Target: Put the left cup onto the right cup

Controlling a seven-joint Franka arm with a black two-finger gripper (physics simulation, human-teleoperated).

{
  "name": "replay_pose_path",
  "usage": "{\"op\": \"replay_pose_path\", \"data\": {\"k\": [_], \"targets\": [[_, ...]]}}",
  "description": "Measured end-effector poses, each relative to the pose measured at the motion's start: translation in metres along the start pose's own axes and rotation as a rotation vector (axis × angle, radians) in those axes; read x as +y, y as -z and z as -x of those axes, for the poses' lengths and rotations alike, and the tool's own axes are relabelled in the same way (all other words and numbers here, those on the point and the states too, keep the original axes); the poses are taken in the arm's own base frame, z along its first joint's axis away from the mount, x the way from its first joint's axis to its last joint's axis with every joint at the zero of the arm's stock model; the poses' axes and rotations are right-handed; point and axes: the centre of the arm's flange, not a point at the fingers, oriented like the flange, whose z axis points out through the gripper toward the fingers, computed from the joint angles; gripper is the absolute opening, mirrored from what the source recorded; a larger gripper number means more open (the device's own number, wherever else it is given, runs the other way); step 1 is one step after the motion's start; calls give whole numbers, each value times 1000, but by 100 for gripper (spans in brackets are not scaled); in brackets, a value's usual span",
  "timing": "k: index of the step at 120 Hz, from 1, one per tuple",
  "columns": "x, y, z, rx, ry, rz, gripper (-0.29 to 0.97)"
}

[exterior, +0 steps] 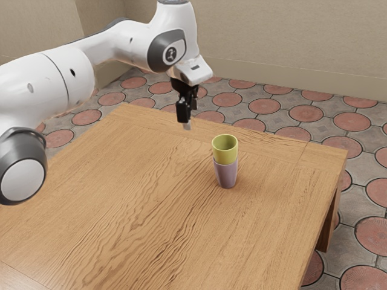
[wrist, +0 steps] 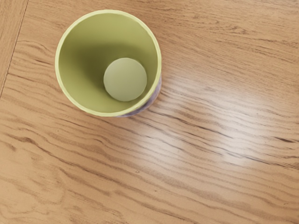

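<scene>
Arm [exterior: 91,57] outstretched, tool [exterior: 186,125] pointing down near green cup [exterior: 224,148].

The bench [exterior: 121,199] I worked over was pale wood with strong wavy grain, filling the lower left and middle of the frame; one square leg [exterior: 327,226] showed at its right end. Beyond it, a grey floor [exterior: 363,151] set with round terracotta tiles ran across the upper and right parts. Plain beige walls [exterior: 290,30] with a pale skirting board [exterior: 302,74] closed the top. The light was soft and even.
</scene>
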Motion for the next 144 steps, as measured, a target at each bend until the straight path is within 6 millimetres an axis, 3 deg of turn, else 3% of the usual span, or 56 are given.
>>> {"op": "replay_pose_path", "data": {"k": [24,53,117,144], "targets": [[13,16,18,-49,20,15,68],[27,51,40,-82,58,5,68],[59,110,137,-119,199,-2,68],[53,115,175,-133,268,1,68]]}}
